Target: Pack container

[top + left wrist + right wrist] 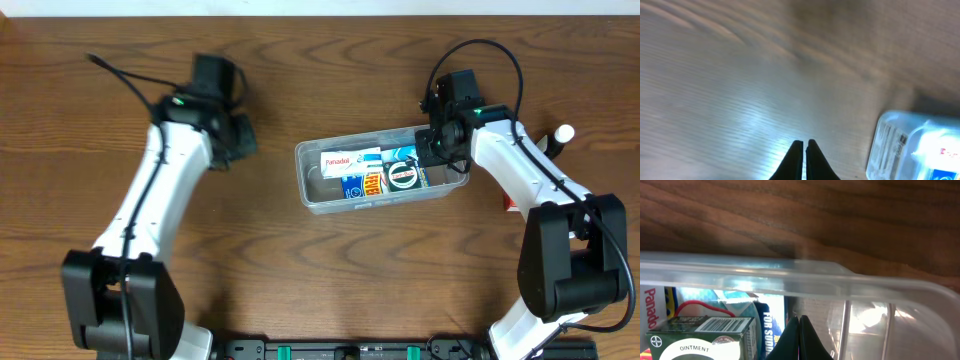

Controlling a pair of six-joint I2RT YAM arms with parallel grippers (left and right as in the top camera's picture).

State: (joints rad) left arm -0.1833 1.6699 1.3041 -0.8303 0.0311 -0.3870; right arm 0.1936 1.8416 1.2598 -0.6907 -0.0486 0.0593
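Observation:
The clear plastic container (309,190) sits mid-table and holds a white Panadol box (350,160), a blue box (362,184) and a dark green ointment box (404,174). My right gripper (436,147) is shut and empty, its tips (799,321) inside the container (880,287) next to the ointment box (700,335). My left gripper (236,138) is shut and empty over bare wood left of the container. In the left wrist view its tips (804,145) hover above the table with the container's corner (890,145) at the lower right.
A white bottle top (565,133) and a bit of a red and white item (511,205) show beside the right arm at the table's right side. Both arm bases stand at the front edge.

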